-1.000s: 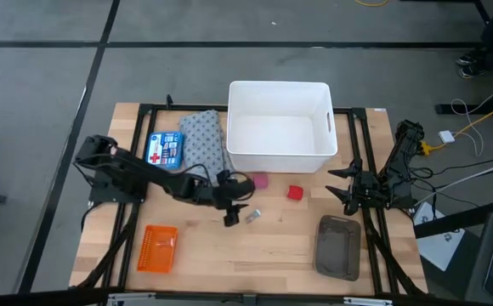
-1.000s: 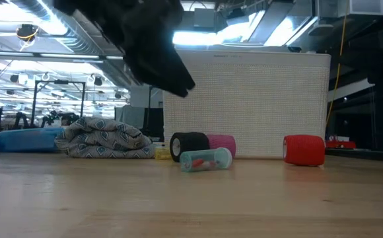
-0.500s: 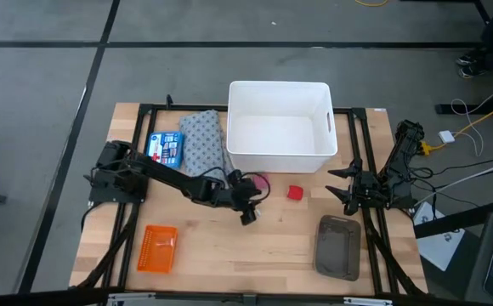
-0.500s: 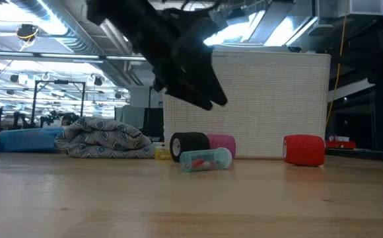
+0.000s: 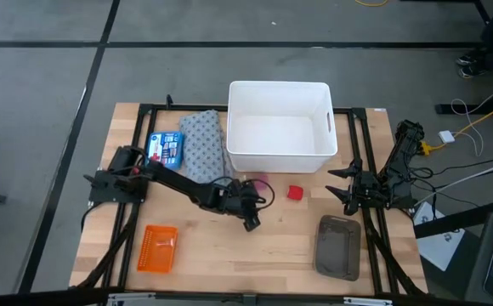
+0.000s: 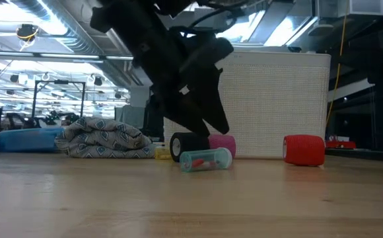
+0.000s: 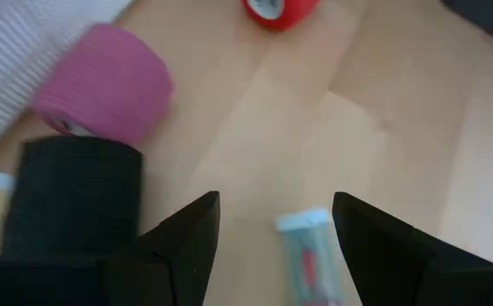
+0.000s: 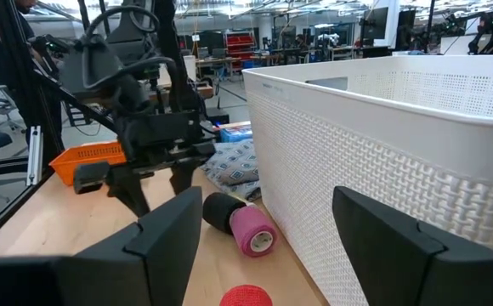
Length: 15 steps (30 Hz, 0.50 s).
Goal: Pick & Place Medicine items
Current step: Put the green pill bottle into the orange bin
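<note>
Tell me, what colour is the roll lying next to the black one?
Pink roll, clearest in the left wrist view, beside the black roll.

We've got two all-black arms here, matte, chunky jointed links with thin dark cables looping off them. The left gripper (image 7: 276,223) has two flat, wedge-shaped black fingers (image 7: 187,234). The right gripper (image 8: 263,225) looks the same: broad dark angular fingers, no markings we can make out.
</note>
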Available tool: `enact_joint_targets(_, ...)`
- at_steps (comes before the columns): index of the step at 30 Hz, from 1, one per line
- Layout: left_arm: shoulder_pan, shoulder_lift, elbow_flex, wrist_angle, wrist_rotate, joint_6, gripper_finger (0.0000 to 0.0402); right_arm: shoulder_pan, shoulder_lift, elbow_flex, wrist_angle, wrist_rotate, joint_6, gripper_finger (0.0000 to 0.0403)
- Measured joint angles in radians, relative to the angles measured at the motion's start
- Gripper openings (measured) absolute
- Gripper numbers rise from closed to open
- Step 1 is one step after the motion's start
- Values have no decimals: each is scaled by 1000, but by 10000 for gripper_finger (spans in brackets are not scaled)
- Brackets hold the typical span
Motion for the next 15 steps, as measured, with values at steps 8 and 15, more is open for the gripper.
enact_joint_targets(8,-26,0,0,5,-6,-24,226,0,0,0,0,0,0,265)
enact_joint_targets(15,-26,0,0,9,-5,-39,226,0,0,0,0,0,0,265)
